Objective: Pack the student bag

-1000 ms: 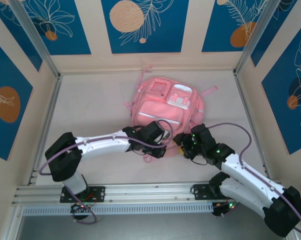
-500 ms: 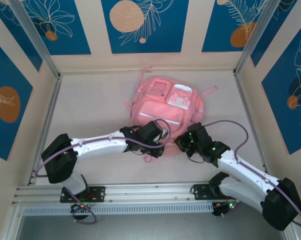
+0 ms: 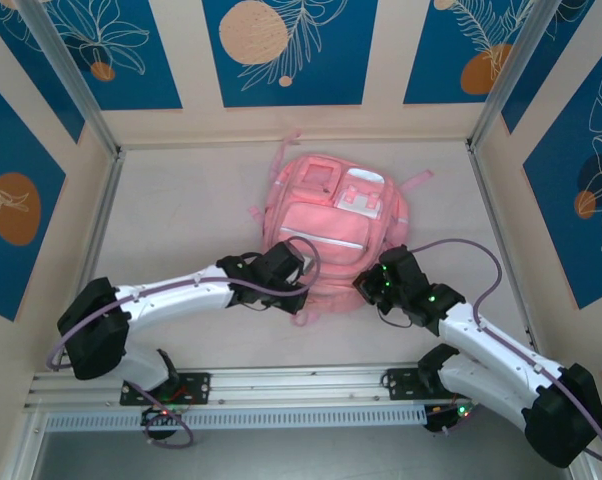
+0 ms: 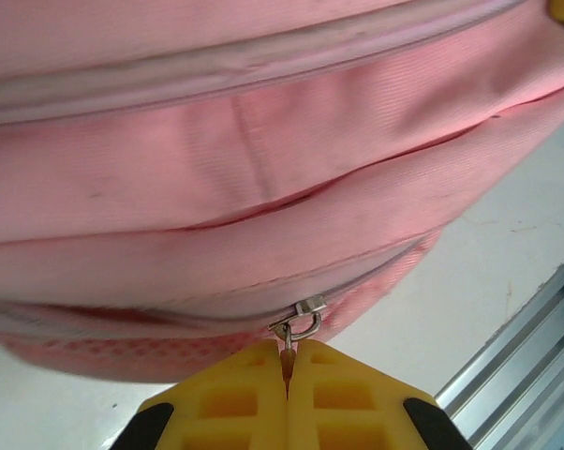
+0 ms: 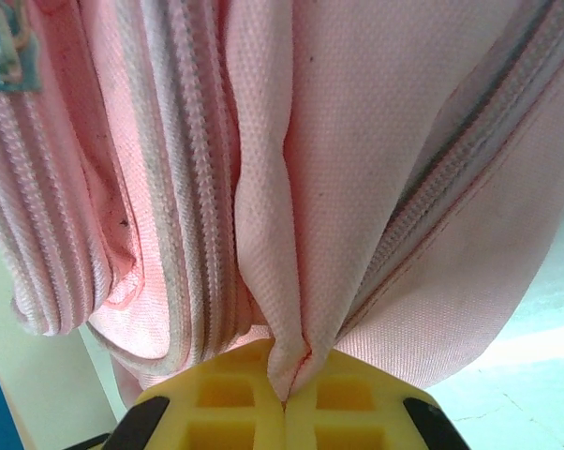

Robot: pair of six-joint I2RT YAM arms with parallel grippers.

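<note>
Left jaws grip zipper pull (image 4: 297,323), tab hidden; right jaws pinch student bag (image 5: 357,141).

Pale tabletop (image 3: 181,200), blue panels (image 3: 321,60) with orange discs (image 3: 253,32), perhaps leaf outlines, aluminium rail (image 3: 281,380)

The top camera looks down from high on the near side over the whole table (image 3: 181,200). Each wrist camera faces the near edge of the backpack (image 3: 331,215) from very close, the left one at its left end, the right one at its right. All three views share that edge.

R hand (image 5: 284,373) now pinching bag (image 3: 326,215) fabric, L hand (image 4: 285,364) shifted left
</note>
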